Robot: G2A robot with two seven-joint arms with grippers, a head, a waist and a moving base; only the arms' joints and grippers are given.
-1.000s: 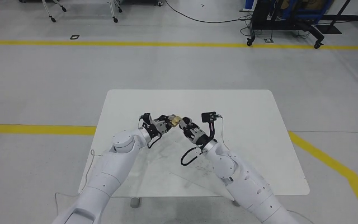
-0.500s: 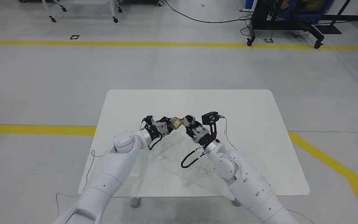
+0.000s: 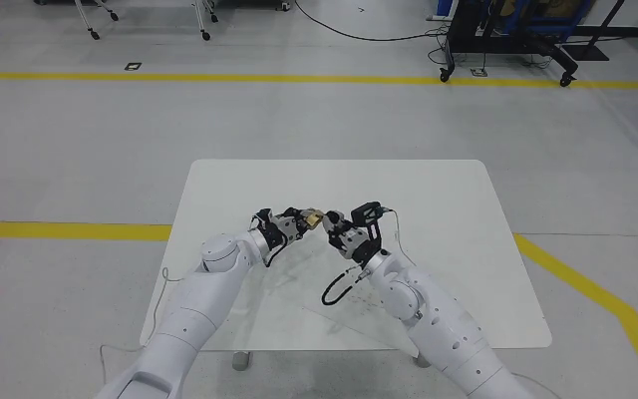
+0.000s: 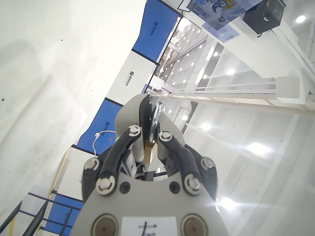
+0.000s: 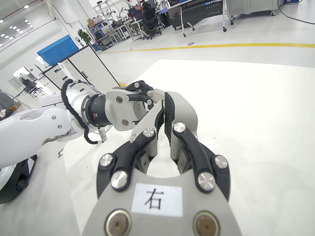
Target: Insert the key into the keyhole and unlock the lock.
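Top view: a white table (image 3: pixel 449 199) with both arms bent inward so that their tips meet near its middle. The left gripper (image 3: pixel 297 219) holds a small brass lock (image 3: pixel 312 215) above the tabletop, and the right gripper (image 3: pixel 328 220) stands just beside the lock on its far side from the left arm. At this range the lock is a yellow speck; its faces and the contact between it and the right gripper cannot be made out. Left wrist view: the left gripper (image 4: pixel 150 133) is clamped on the lock (image 4: pixel 150 151), whose brass body sits deep between the fingers (image 4: pixel 128 121), partly covered by them. The silver shackle (image 4: pixel 157 115) runs out towards the fingertips and is seen edge-on, so whether it is latched cannot be told. Right wrist view: the right gripper (image 5: pixel 163 110) has its two black pads (image 5: pixel 169 109) pressed together, with only a dark slit between them; what, if anything, is pinched there is too thin to tell. The left gripper (image 5: pixel 153 96) lies just beyond these tips, above the table (image 5: pixel 246 99), and the fingers of the right gripper hide the lock from this side.
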